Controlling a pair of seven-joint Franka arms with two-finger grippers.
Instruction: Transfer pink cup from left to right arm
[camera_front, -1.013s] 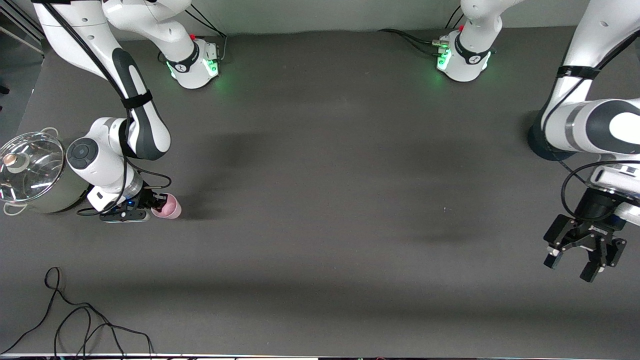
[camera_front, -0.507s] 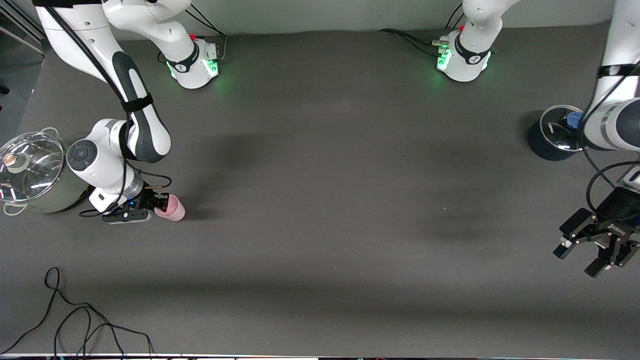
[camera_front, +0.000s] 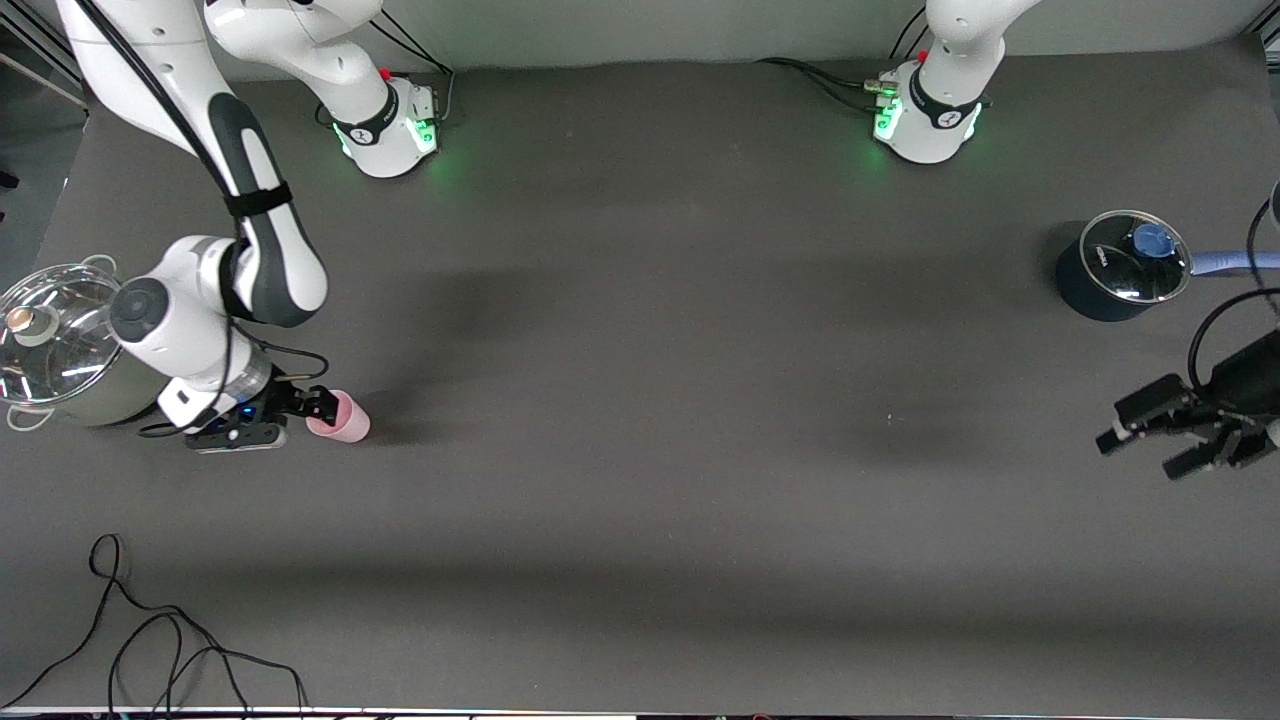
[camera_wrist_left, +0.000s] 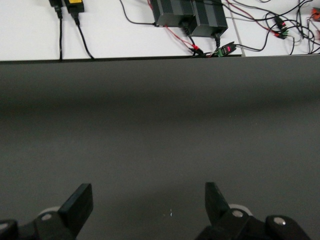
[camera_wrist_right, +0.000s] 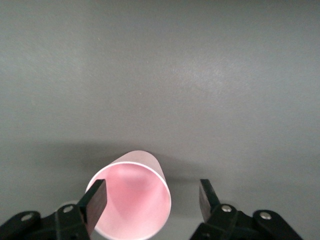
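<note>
The pink cup (camera_front: 338, 417) stands on the desk near the right arm's end, mouth up. The right gripper (camera_front: 312, 407) is open around it, not squeezing. The left gripper (camera_front: 1172, 438) hangs wide open and empty, well apart.

steel lidded pot (camera_front: 62, 345), dark lidded saucepan (camera_front: 1118, 268), black cable (camera_front: 150, 640)

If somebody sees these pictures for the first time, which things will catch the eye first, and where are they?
The pink cup stands out on the dark table at the right arm's end, between the open jaws of the right gripper. Beside that arm sits a steel pot with a glass lid. The left gripper hangs open and empty at the other end, near a dark lidded pot.
</note>
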